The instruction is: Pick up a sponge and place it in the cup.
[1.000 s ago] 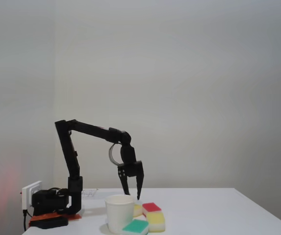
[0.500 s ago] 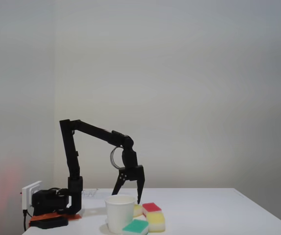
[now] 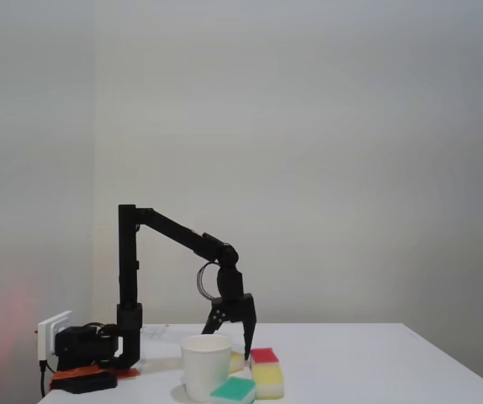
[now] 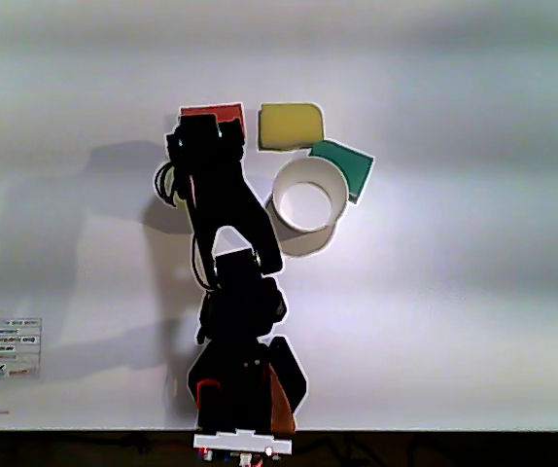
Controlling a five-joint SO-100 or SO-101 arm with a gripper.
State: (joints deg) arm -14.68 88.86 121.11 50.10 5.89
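Note:
The white paper cup (image 3: 205, 368) (image 4: 307, 205) stands upright in front of the arm. In the other view the pale-yellow sponge (image 4: 291, 126) lies flat just beyond the cup's rim; in the fixed view the sponge (image 3: 268, 383) sits right of the cup, below a red-topped sponge (image 3: 263, 355). My gripper (image 3: 227, 343) (image 4: 203, 133) is open, pointing down, with another yellow sponge between its fingers. In the other view it hangs over the red-topped sponge (image 4: 213, 113) and covers part of it, left of the pale-yellow sponge. I cannot tell whether the fingertips touch the red-topped sponge.
A green-topped sponge (image 3: 233, 390) (image 4: 348, 166) leans against the cup. The arm's base (image 3: 90, 347) (image 4: 245, 389) stands on an orange mount beside a white socket box (image 3: 54, 329). A paper label (image 4: 4, 348) lies on the table at left in the other view.
The arm has reached further out and lower. The gripper has moved right and down in the fixed view, from above the cup toward the sponges, and its jaws have spread wider.

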